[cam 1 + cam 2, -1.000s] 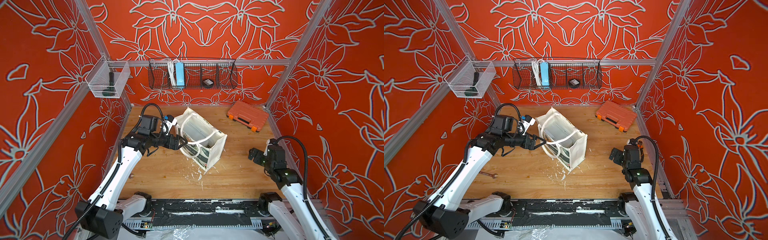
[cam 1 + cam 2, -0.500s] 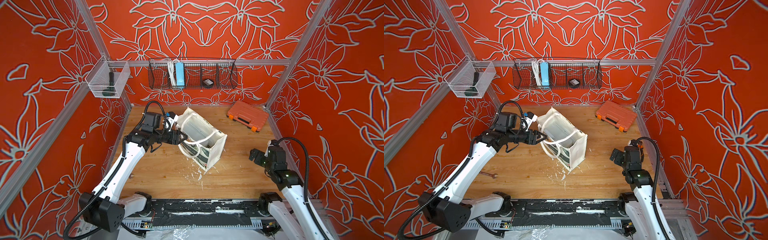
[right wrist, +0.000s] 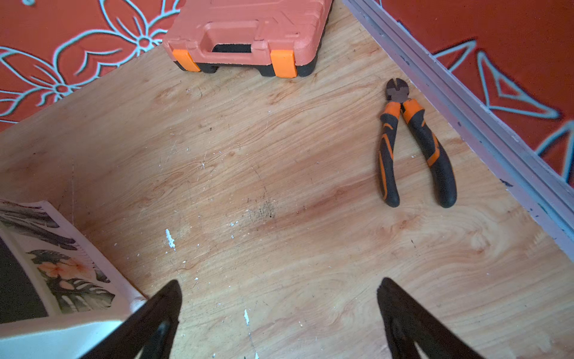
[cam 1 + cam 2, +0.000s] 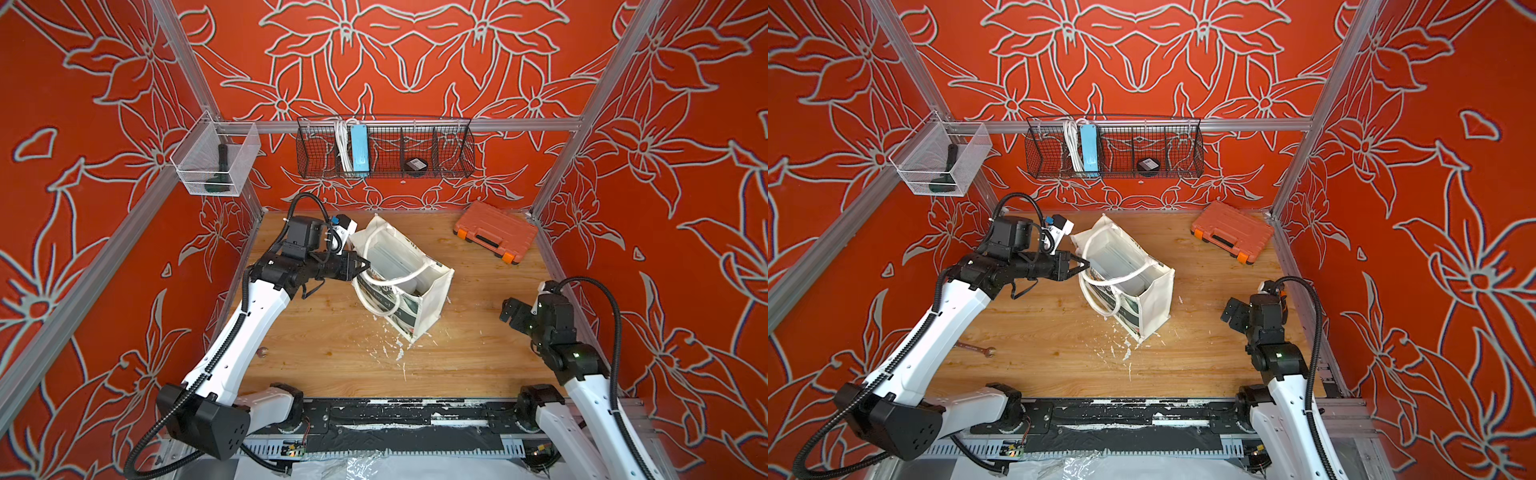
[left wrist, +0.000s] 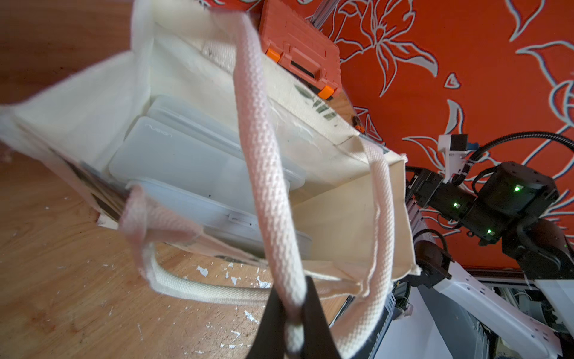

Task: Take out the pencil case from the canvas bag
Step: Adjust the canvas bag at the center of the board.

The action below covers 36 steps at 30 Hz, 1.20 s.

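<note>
Fingers [image 5: 313, 310] of the left gripper [image 4: 365, 266] are clenched on one thick white looped handle [image 5: 267, 155] of the canvas bag [image 4: 432, 299]. The wrist view shows the webbing pinched between the two dark tips, and the loop runs from there across the bag's open mouth. The second handle [image 5: 198, 292] droops down the printed side toward the wood. The bag stands a little tilted near the middle of the worktop [image 4: 332, 345], its mouth gaping upward and its dark floral panel [image 4: 1127, 311] facing the robot's base. Inside, flat frosted-white cases [image 5: 186, 161] stand on edge side by side — which of them is the pencil case I cannot tell. White flecks [image 4: 395, 353] lie on the wood just beside the bag's near corner. Off to the bag's right, well apart from it, the right gripper [image 4: 509, 309] hangs with its fingers [image 3: 161, 310] released and spread wide over bare wood, holding nothing. Beyond it lie orange-and-black cutters [image 3: 413, 143] near the side rail and a closed orange tool case [image 4: 494, 235] in the far right corner. A wrench [image 4: 976, 349] lies beside the left arm.
</note>
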### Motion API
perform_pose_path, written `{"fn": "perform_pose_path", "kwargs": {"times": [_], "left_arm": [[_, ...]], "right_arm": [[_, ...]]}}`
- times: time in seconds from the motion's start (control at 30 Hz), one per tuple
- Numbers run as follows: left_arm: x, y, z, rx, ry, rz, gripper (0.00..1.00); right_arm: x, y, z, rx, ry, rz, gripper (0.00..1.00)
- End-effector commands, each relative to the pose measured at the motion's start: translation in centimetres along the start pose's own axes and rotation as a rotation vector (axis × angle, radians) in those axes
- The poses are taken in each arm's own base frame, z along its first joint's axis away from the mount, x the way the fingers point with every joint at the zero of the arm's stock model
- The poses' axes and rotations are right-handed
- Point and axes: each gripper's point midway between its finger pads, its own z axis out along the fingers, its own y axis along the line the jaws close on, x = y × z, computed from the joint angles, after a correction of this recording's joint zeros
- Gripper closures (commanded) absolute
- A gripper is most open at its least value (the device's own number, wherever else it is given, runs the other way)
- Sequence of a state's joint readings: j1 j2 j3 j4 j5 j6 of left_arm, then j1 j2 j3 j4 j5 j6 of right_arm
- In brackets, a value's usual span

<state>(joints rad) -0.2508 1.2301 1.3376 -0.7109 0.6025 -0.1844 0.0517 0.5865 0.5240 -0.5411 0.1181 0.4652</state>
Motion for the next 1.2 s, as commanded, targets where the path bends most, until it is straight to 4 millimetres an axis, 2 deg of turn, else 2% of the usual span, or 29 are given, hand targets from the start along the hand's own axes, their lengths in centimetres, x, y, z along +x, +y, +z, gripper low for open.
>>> {"fn": "perform_pose_path", "kwargs": {"times": [0.0,0.17,0.37,0.5,0.63,0.67,0.97,1.17], "left_arm": [[-2.0,-1.4,-1.0,0.009,-0.04,-0.008,0.93],[-5.5,-2.9,-1.3,0.04,-0.077,-0.059,0.93],[-9.1,-4.7,0.9,0.077,-0.058,-0.096,0.89],[-10.8,-5.4,2.9,0.081,-0.054,-0.084,0.71],[-12.4,-5.5,4.6,0.077,-0.075,-0.087,0.48],[-12.8,-5.6,4.9,0.081,-0.082,-0.091,0.45],[-16.0,-8.3,8.8,0.117,-0.094,-0.024,0.03],[-17.4,-8.0,11.3,0.096,-0.12,0.011,0.02]], "right_arm": [[0.6,-0.7,0.2,0.028,0.01,0.001,0.02],[0.6,-0.7,0.0,0.027,0.004,0.002,0.02],[0.6,-0.8,-0.1,0.028,-0.001,0.006,0.02],[0.6,-0.8,-0.2,0.027,-0.004,0.01,0.02],[0.6,-0.7,-0.1,0.024,-0.002,0.007,0.02],[0.6,-0.7,-0.1,0.025,-0.002,0.008,0.02],[0.5,-0.7,0.1,0.027,0.004,0.004,0.02],[0.6,-0.7,0.1,0.028,0.006,0.002,0.02]]}}
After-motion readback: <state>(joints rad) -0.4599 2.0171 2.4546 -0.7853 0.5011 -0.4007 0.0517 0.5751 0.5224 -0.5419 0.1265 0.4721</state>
